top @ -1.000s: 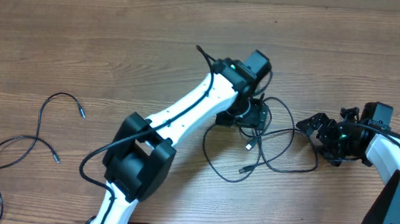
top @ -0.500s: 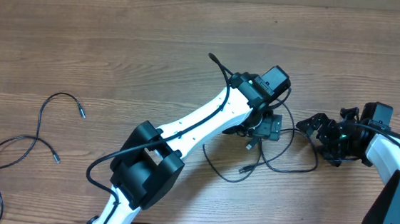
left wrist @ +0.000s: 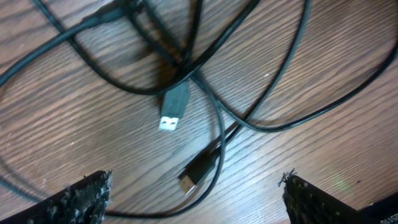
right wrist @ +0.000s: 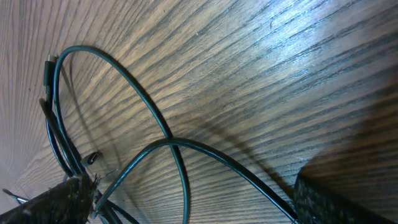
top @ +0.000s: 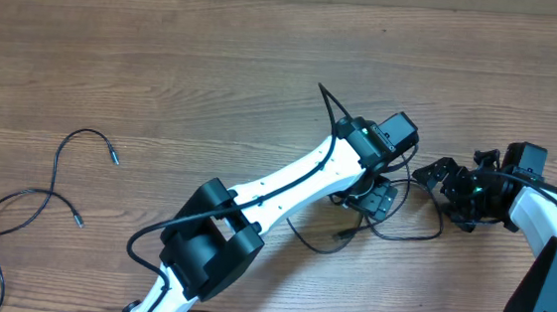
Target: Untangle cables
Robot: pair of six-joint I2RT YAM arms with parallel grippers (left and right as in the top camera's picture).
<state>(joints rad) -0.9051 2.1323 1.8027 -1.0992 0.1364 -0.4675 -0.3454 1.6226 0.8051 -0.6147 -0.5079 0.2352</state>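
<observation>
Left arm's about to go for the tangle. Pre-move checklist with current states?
1. Left gripper jaws open, empty: ok.
2. Left gripper above the tangled cables: ok.
3. Grab target in sight: ok, the USB plug lies just ahead of the jaws.
4. Right gripper jaws open, holding nothing: ok.
5. Which strand lies on top where they cross: ok, can be seen.
6. Loose cable apart from the tangle: ok.

Cables [left wrist: 186, 65] black; one plug tip [left wrist: 168, 123] silvery white; table [top: 166, 67] brown, streaked wood grain; my left arm [top: 292, 177] white, black joints; my right arm [top: 546, 204] likewise, small green light [top: 476, 189].
</observation>
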